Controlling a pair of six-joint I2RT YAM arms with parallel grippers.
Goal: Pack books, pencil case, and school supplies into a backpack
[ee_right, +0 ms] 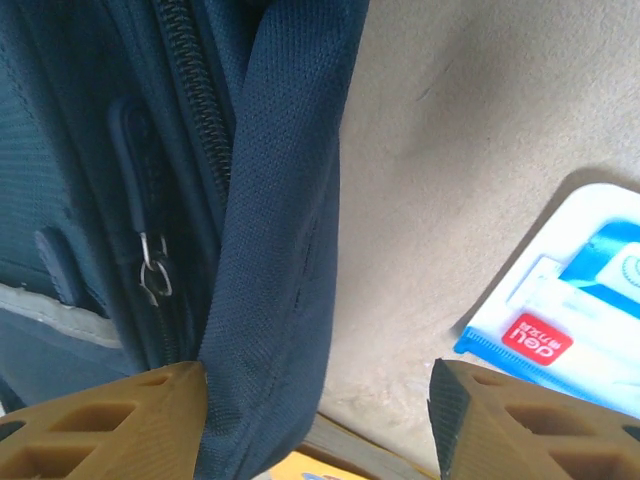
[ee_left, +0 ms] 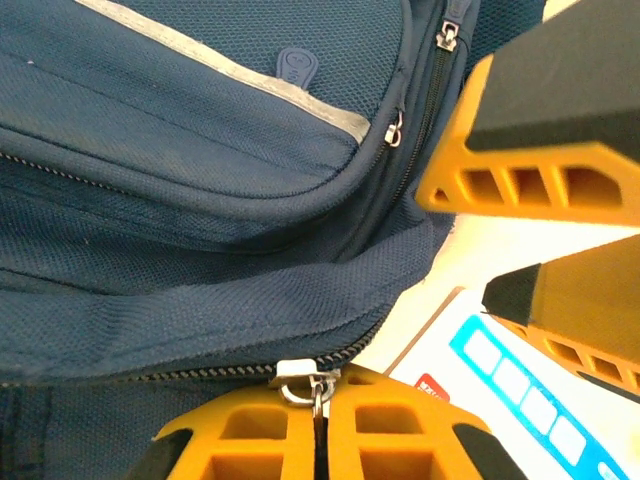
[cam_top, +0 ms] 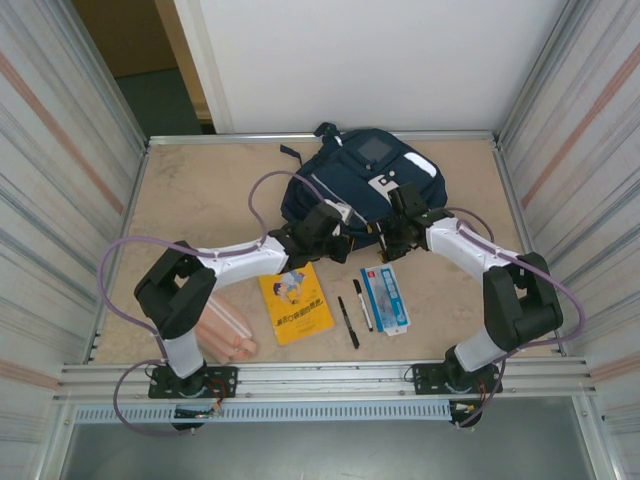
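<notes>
The large navy-blue fabric backpack [cam_top: 365,185] lies at the far middle of the beige table [cam_top: 200,200], grey-and-white patches up, and I see no compartment standing open; in the left wrist view the zip teeth along its near seam look closed. So I judge nothing is packed yet: I am at the opening-the-bag step, and all the loading is left to do. On the near side of the bag the thin yellow-orange paperback book [cam_top: 295,305] lies flat. The soft salmon-pink translucent pencil case [cam_top: 225,335] lies to its left beside the left arm's base [cam_top: 185,382], and one slim black pen and one white pen with a black cap lie side by side to its right. The flat blue-and-white rectangular box [cam_top: 385,298] with a red corner mark lies just right of the pens, its far end close to the bag.

The left gripper [ee_left: 318,395] sits at the bag's near edge with its yellow fingers [ee_left: 250,440] pressed together on the small silver metal zip pull [ee_left: 300,370], the ring caught right between the tips. The right gripper [ee_right: 315,395] is just beside it, to the right, over the gap between bag and box. Its jaws stand spread: a broad navy fabric band [ee_right: 290,200] of the bag runs down between them and touches one finger, while the other finger hangs clear over bare table, so it pinches nothing as far as I can tell
</notes>
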